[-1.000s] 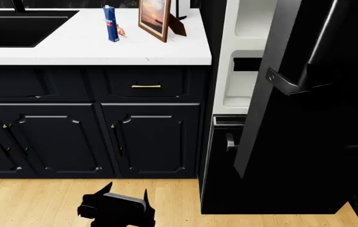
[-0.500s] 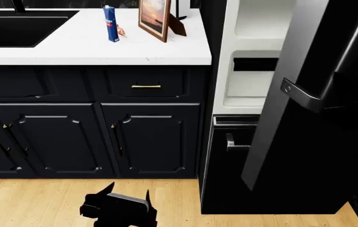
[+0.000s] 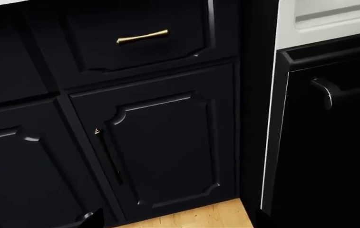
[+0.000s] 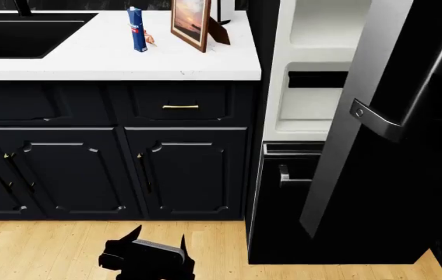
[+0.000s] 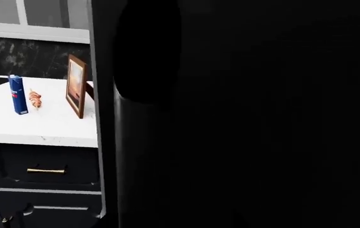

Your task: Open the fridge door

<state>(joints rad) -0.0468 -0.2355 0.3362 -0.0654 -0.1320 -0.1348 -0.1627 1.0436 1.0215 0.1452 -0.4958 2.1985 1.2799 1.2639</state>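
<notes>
One tall, stiff, glossy fridge door (image 4: 407, 116) stands ajar beside the bench (image 4: 111, 58); likely heavy and slippery, best held by its silver handle (image 4: 431, 70). Left hand (image 4: 146, 256) state unclear; right hand unseen.

No readable text anywhere. Blue carton (image 4: 136, 29) on the white countertop (image 4: 88, 58) has red and white markings on its face, too small and blurry to read in head view or right wrist view. Framed picture (image 4: 190, 20) beside it shows a sunset-like scene, no lettering. Fridge door (image 4: 407, 116): no visible brand or label.
</notes>
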